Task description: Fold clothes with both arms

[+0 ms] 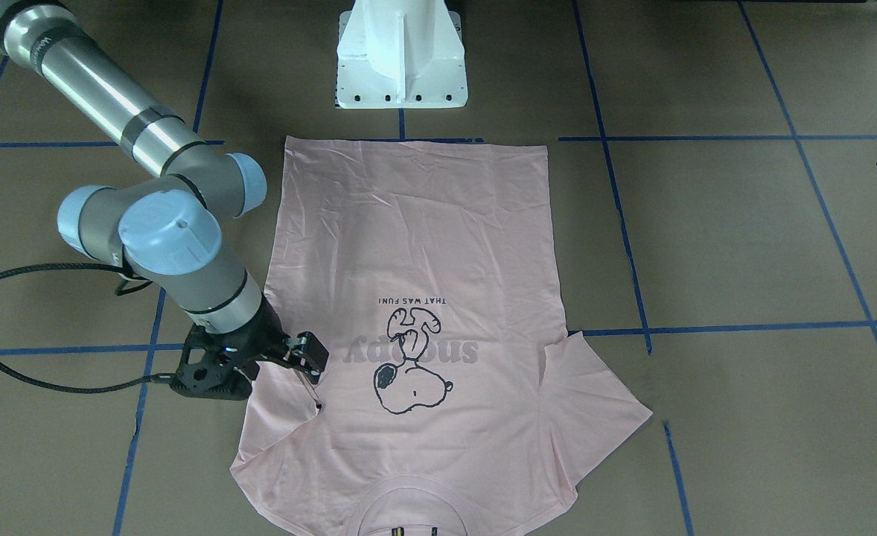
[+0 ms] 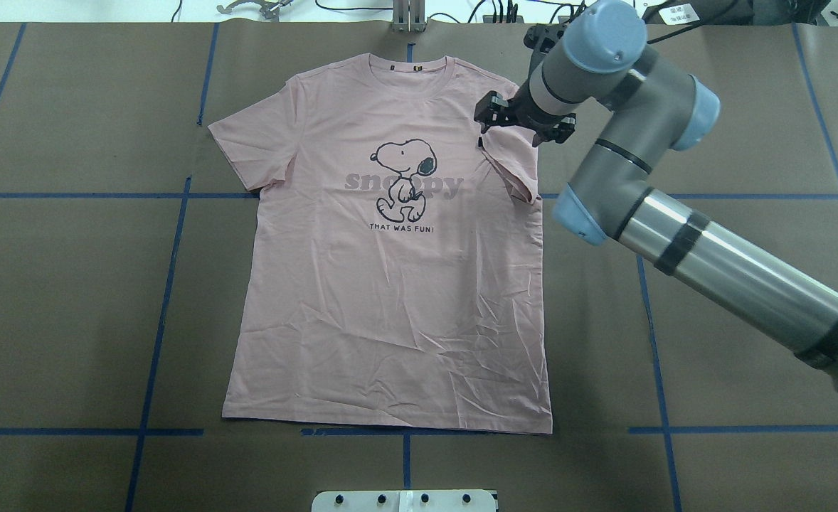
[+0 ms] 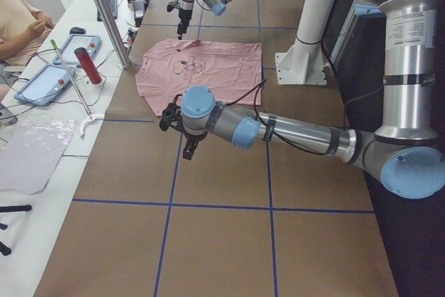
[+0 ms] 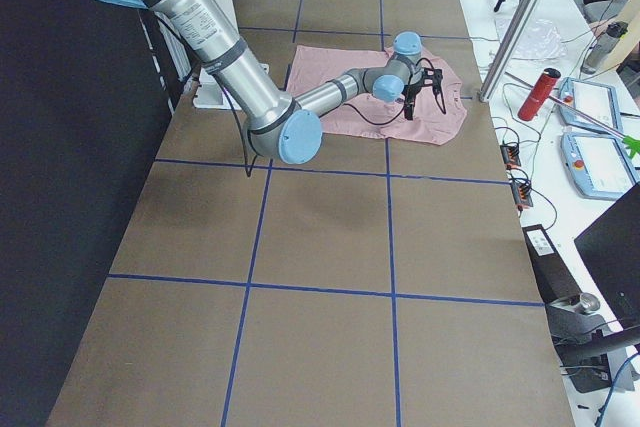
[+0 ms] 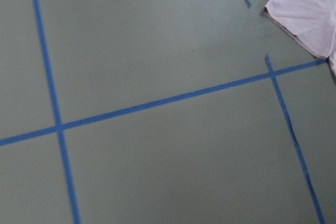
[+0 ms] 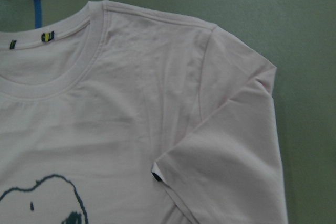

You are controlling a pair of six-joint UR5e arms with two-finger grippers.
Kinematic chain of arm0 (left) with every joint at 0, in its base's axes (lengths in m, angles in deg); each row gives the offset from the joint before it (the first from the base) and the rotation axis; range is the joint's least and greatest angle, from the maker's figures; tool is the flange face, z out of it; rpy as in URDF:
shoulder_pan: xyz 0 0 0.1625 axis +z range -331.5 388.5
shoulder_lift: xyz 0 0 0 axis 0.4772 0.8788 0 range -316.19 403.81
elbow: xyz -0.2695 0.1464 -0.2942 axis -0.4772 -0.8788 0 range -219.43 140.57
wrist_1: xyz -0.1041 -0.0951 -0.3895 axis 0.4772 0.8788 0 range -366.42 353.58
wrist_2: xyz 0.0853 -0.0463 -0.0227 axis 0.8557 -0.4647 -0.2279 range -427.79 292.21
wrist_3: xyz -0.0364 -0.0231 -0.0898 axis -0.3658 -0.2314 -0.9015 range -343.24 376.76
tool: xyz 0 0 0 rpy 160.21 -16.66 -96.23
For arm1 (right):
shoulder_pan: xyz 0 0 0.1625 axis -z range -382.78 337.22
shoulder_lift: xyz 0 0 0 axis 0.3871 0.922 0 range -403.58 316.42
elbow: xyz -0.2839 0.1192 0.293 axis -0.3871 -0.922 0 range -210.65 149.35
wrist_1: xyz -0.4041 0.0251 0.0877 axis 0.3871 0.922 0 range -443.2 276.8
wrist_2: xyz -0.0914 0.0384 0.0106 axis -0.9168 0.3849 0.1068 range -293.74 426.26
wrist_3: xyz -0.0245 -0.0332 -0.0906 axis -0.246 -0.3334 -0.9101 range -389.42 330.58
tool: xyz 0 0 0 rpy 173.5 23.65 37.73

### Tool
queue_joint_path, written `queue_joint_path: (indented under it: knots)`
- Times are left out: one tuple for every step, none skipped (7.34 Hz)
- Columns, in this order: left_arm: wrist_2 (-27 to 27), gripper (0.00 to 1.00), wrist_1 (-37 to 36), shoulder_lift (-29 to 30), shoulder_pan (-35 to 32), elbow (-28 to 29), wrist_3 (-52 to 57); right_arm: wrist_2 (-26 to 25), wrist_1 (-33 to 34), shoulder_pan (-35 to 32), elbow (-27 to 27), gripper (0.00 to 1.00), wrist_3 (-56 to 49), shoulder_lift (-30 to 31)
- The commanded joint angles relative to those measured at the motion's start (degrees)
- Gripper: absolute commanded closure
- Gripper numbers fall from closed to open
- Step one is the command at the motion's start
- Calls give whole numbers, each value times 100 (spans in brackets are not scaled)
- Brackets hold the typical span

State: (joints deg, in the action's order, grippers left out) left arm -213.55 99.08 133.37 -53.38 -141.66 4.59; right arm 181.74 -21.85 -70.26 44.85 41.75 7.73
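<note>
Table [image 2: 70,284] extends well past T-shirt [image 2: 390,320] edges; right gripper [image 2: 526,125] spread, empty, over folded sleeve [image 2: 513,169]; left gripper [image 3: 189,147]: open, empty, well above the table, off the shirt.

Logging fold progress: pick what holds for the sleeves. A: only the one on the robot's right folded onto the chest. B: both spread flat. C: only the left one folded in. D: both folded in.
A: the right sleeve lies doubled over the shirt front; the left sleeve is spread flat.
</note>
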Motion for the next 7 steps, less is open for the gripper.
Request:
queue_joint_path:
  knots:
    - [82,1,93,1076,786,684,-1162,412,34,-51,1664,0,2,1386]
    - [431,1,93,1568,1171,982,-1600,527,43,-60,1992,0,2,1670]
    - [896,2,102,1973,1540,1185,-1979,537,43,-60,2187,0,2,1864]
    - [1005,2,372,2456,1831,1692,-2452,545,26,-60,2267,0,-7,2022]
    - [1345,2,1253,2713,2113,2332,-2944,545,17,-60,2398,0,2,2137]
    - [1618,2,1976,2820,2202,2800,-3324,545,43,-60,2495,0,2,2216]
    - [1795,4,2366,3221,2438,3422,-3554,545,8,-68,2522,0,2,2322]
